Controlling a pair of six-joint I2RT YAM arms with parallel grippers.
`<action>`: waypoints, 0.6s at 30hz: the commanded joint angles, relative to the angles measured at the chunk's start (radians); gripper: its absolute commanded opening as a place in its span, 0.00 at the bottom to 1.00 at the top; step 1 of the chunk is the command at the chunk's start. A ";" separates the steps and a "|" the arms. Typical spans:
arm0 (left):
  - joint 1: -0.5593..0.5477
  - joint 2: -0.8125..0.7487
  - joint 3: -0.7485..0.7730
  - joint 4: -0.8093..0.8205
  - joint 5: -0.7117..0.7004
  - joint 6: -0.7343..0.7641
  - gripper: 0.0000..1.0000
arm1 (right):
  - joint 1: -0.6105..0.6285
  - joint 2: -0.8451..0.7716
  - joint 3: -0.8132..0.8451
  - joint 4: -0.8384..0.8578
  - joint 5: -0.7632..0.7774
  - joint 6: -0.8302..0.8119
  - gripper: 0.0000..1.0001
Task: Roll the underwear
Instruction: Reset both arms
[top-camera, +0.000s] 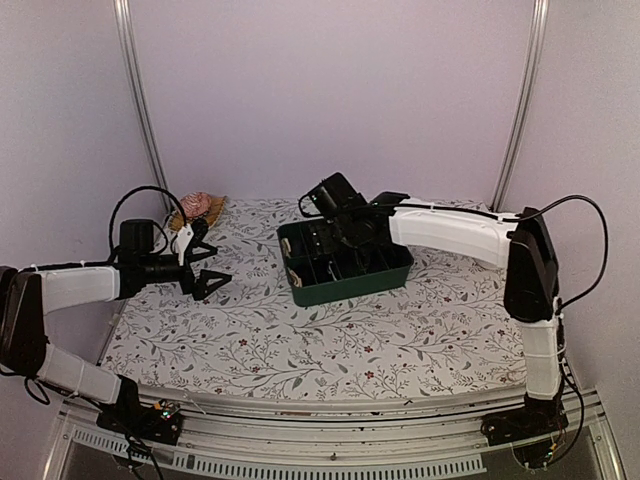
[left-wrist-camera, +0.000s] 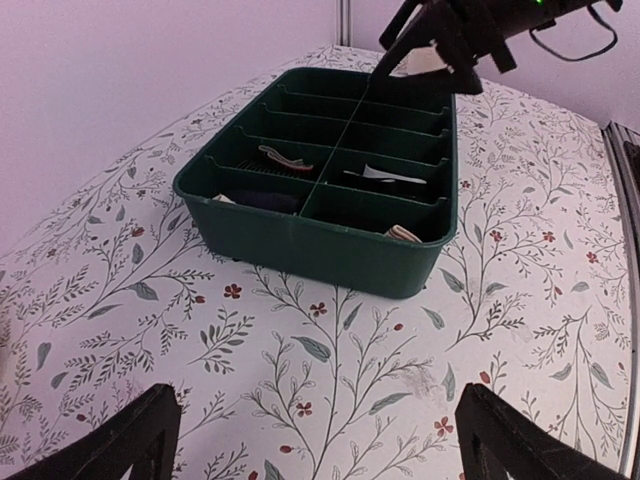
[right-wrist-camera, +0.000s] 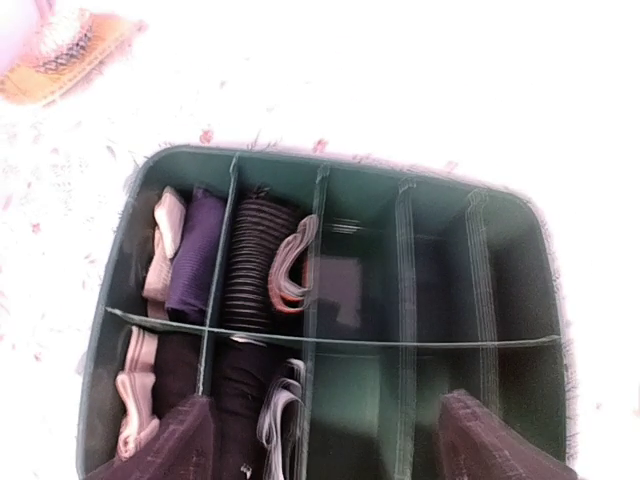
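A dark green divided bin (top-camera: 400, 270) stands mid-table and also shows in the left wrist view (left-wrist-camera: 300, 235). In the right wrist view, a black ribbed roll of underwear (right-wrist-camera: 255, 260) with a white and orange band lies in the second column. A second black roll (right-wrist-camera: 238, 385) with white band edges lies below it. My right gripper (right-wrist-camera: 330, 450) is open and empty, hovering above the bin (right-wrist-camera: 520, 300); from above it is over the bin's back part (top-camera: 343, 230). My left gripper (top-camera: 212, 262) is open and empty above the cloth, left of the bin; its dark fingertips (left-wrist-camera: 130, 440) frame bare cloth.
A purple roll (right-wrist-camera: 195, 260) and pale pink rolls (right-wrist-camera: 160, 250) fill the bin's left column. The right compartments (right-wrist-camera: 440, 280) look dark and hold nothing I can make out. A pink item on a straw-coloured mat (top-camera: 200, 207) lies at the back left. A floral cloth (top-camera: 330, 335) covers the table.
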 joint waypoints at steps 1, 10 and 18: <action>0.014 -0.019 0.013 0.009 -0.011 0.007 0.99 | 0.004 -0.230 -0.192 0.074 0.118 -0.005 0.90; 0.038 -0.087 0.034 0.029 -0.151 -0.097 0.99 | 0.016 -0.620 -0.712 0.187 0.134 0.070 0.99; 0.077 -0.314 -0.089 0.028 -0.395 -0.167 0.98 | 0.035 -0.896 -1.035 0.264 0.148 0.091 0.99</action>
